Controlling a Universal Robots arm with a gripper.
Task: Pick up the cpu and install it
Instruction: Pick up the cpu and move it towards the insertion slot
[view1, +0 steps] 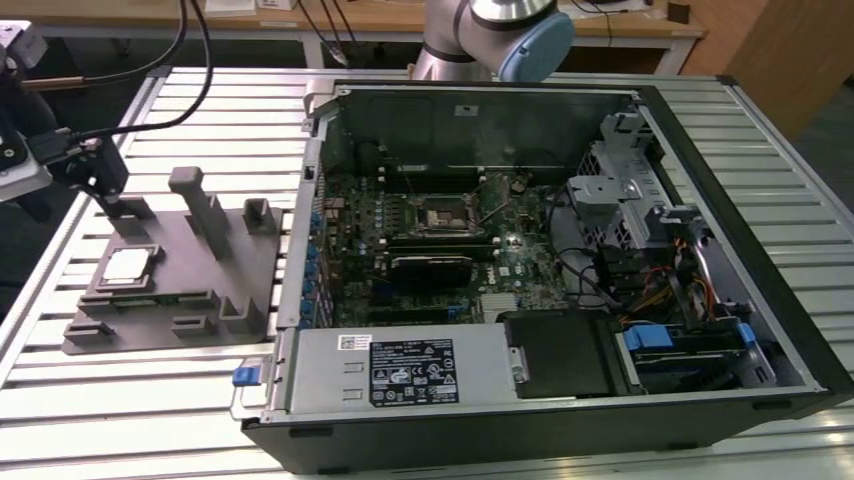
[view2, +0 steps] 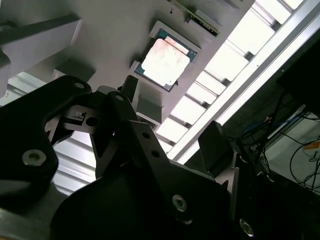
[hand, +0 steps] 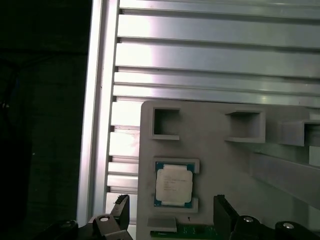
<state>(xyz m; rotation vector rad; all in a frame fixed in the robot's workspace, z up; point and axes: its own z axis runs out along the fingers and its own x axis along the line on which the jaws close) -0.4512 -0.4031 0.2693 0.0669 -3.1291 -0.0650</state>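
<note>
Silvery-grey, the cpu (hand: 173, 186) lies flat in its pocket on the fixture (hand: 220, 150), untouched. My gripper (hand: 171, 205) hovers above the fixture, jaws wide. I judge the pick-up is the step in hand. It calls for a square, gentle descent astride the chip. The socket (view1: 437, 215) lies well apart from the fixture.

Robotics lab, slatted bench (view1: 134, 400), open computer case (view1: 534, 435)

Harsh glare on the cpu (view2: 165, 61)
</note>
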